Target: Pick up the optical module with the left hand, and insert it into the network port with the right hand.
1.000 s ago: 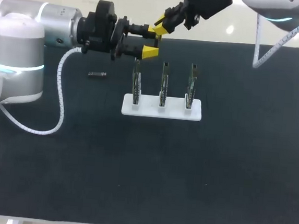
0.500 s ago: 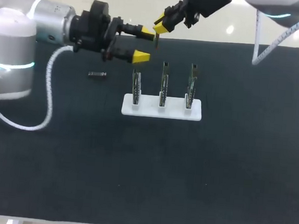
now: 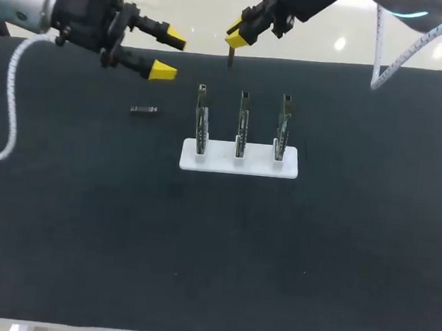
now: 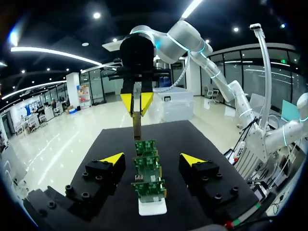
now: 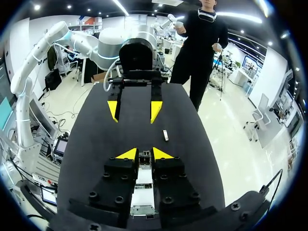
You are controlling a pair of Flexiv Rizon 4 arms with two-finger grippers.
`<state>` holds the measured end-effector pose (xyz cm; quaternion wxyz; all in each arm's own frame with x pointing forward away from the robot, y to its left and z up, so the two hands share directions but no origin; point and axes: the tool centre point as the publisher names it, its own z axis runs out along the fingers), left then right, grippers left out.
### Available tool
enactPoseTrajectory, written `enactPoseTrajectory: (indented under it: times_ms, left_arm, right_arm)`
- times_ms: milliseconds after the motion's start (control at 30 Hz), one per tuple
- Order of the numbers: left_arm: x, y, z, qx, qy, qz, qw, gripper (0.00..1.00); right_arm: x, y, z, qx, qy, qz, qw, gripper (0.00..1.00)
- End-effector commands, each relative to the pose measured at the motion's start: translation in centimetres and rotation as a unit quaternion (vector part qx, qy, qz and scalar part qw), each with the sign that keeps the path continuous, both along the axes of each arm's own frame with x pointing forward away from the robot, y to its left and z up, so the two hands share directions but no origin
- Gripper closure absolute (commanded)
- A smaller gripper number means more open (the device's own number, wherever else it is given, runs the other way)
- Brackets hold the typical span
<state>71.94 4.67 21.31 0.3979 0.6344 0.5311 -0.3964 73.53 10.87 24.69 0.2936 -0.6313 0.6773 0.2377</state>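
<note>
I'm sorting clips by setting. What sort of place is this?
Probably a robot lab bench for electronics assembly: a black-topped table, a white stand holding three upright circuit boards, and the right gripper shut on a small module.

obstacle: three upright boards (image 3: 242,125) mid-table | free: mat (image 3: 221,251) nearside

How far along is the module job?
Done: pickup and handover; the left gripper is open and empty. In hand: the right gripper holds the module above the boards. Left: inserting it into a port. A second module lies beside the boards.
</note>
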Motion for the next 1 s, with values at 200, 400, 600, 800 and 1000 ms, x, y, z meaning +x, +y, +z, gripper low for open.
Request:
enactPoseTrajectory:
  times_ms: [200, 400, 600, 800, 1000]
  left_arm:
    - [-0.7, 2.4, 0.9, 0.08, -0.016, 0.027, 0.996, 0.0]
    - [-0.3, 4.0, 0.8, 0.087, -0.019, 0.025, 0.996, 0.0]
    - [0.2, 4.7, 0.8, 0.082, 0.003, 0.002, 0.997, 0.0]
    - [0.2, 4.7, 0.8, 0.082, 0.003, 0.002, 0.997, 0.0]
    - [0.2, 4.7, 0.8, 0.082, 0.003, 0.002, 0.997, 0.0]
  right_arm:
    - [0.7, 0.3, -0.1, 0.001, 0.001, 0.009, 1.0, 1.0]
    - [0.9, 0.4, 0.0, -0.001, 0.001, 0.014, 1.0, 1.0]
    - [1.3, 0.5, -0.1, -0.001, 0.002, 0.018, 1.0, 1.0]
    - [1.9, 0.5, -0.3, 0.0, 0.004, 0.025, 1.0, 1.0]
    - [2.1, 0.3, -1.5, 0.0, 0.011, 0.026, 1.0, 1.0]
